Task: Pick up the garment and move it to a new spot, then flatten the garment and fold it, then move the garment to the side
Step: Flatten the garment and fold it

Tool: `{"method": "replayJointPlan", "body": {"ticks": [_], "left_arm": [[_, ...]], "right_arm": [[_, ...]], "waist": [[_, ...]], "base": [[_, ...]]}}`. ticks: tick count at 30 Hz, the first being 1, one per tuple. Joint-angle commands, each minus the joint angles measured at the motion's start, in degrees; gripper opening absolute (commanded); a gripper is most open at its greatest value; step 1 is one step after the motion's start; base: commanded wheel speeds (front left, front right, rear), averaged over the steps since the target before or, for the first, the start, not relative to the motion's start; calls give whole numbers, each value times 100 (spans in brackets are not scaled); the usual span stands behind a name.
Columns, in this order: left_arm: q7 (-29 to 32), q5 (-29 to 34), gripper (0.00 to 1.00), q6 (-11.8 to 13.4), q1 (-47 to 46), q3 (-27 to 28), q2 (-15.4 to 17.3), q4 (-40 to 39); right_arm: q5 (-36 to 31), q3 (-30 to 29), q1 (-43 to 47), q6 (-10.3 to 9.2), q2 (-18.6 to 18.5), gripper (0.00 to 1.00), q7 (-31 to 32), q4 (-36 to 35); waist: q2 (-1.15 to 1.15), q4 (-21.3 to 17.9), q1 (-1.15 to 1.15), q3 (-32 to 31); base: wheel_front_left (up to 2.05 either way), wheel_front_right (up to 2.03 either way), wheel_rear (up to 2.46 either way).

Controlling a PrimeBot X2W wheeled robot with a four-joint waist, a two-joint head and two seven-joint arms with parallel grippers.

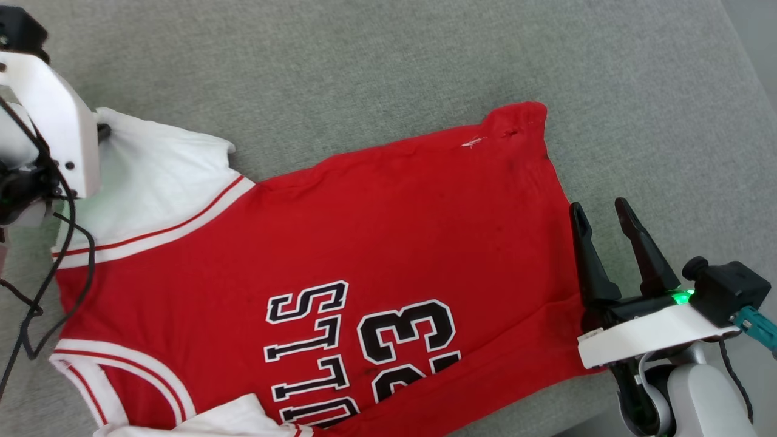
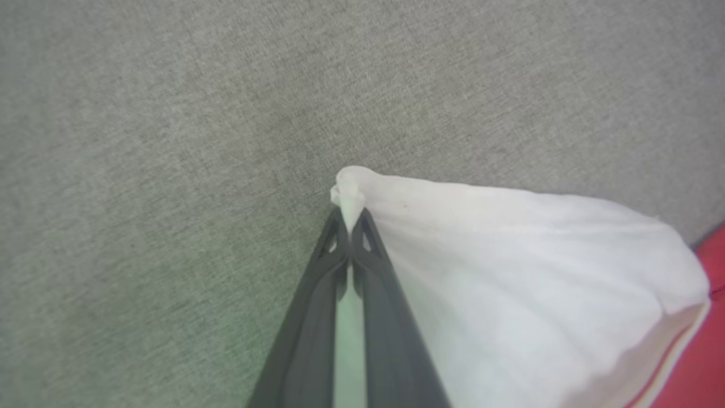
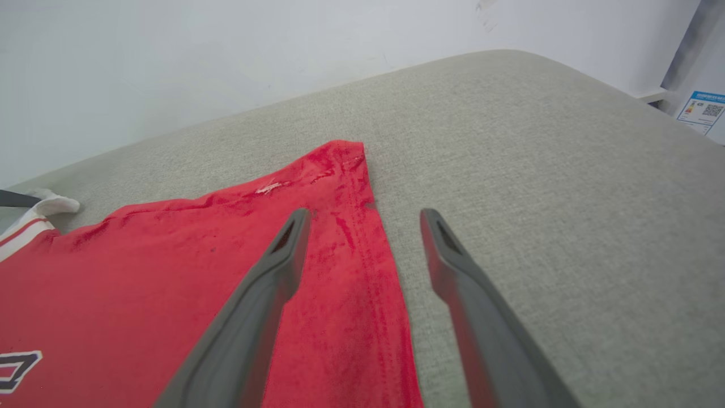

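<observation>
On woven grey cushion (image 1: pixel 364 60): L gripper (image 2: pixel 351 225) pinches garment (image 1: pixel 364 230) by white sleeve (image 2: pixel 510 272); R gripper (image 1: pixel 600 206) spread.

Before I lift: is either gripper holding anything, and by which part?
The left gripper is shut on the garment, pinching the white sleeve tip. The right gripper is open over the hem, holding nothing.

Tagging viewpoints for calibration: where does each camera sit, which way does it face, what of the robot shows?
Head: high, looking down at the garment on the grey cushion; right gripper open, lower right.
Left wrist: along left gripper, shut on the white sleeve.
Right wrist: low, along its open fingers straddling the red hem.
Shared: all show garment and cushion.
</observation>
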Motion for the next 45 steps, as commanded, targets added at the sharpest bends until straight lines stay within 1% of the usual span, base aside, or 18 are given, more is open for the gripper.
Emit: {"method": "replayJointPlan", "body": {"ticks": [1,7,10,12,17,23,28,31,32,35,37,40,45], "left_arm": [[-113,75,0,-51,91,-41,14,-14],[-537,-110,0,-207,207,36,-140,-247],[-752,-201,0,-304,373,22,-131,-472],[-888,-304,0,-355,534,17,-170,-684],[-1229,-411,0,-439,929,-66,-96,-1437],[-1648,-380,0,-467,1325,-189,-49,-2317],[-1888,-313,0,-422,1649,-195,-11,-3073],[-1974,-233,0,-396,1840,-242,23,-3495],[-1974,-233,0,-396,1840,-242,23,-3495],[-2065,-183,0,-355,1976,-265,31,-3808],[-2119,-121,0,-334,2039,-268,48,-3961],[-2192,-48,0,-301,2115,-308,6,-4127],[-2277,18,0,-305,2153,-400,-63,-4293]], "right_arm": [[-34,-9,-37,-2,-34,100,57,-3],[-110,-112,67,-2,-237,100,376,-112],[-130,-177,61,-2,-432,100,706,-229],[-142,-217,38,-2,-589,100,1041,-306],[-305,-329,-202,-3,-1168,100,2209,-530],[-7,-306,-653,-3,-1853,100,3986,-533],[435,-316,-1212,-3,-2085,100,5195,-294],[495,-317,-1548,-3,-2189,100,5792,-52],[495,-317,-1548,-3,-2189,100,5792,-52],[408,-400,-1849,-3,-2168,100,6229,245],[298,-390,-2021,-2,-2193,100,6408,413],[109,-375,-2189,-3,-2240,100,6496,636],[-94,-344,-2316,-3,-2191,100,6459,1003]], "waist": [[0,99,-1,-119],[0,372,-1,-512],[0,525,-1,-716],[0,641,-1,-838],[0,970,-1,-1003],[0,1392,-1,-994],[0,1701,-1,-832],[0,1889,-1,-714],[0,1889,-1,-714],[0,2055,-1,-591],[0,2154,-1,-519],[0,2298,-1,-419],[0,2487,-1,-289]], "base": [[0,0,0],[0,0,0],[0,0,0],[0,0,0],[0,0,0],[0,0,0],[0,0,0],[0,0,0],[0,0,0],[0,0,0],[0,0,0],[0,0,0],[0,0,0]]}}
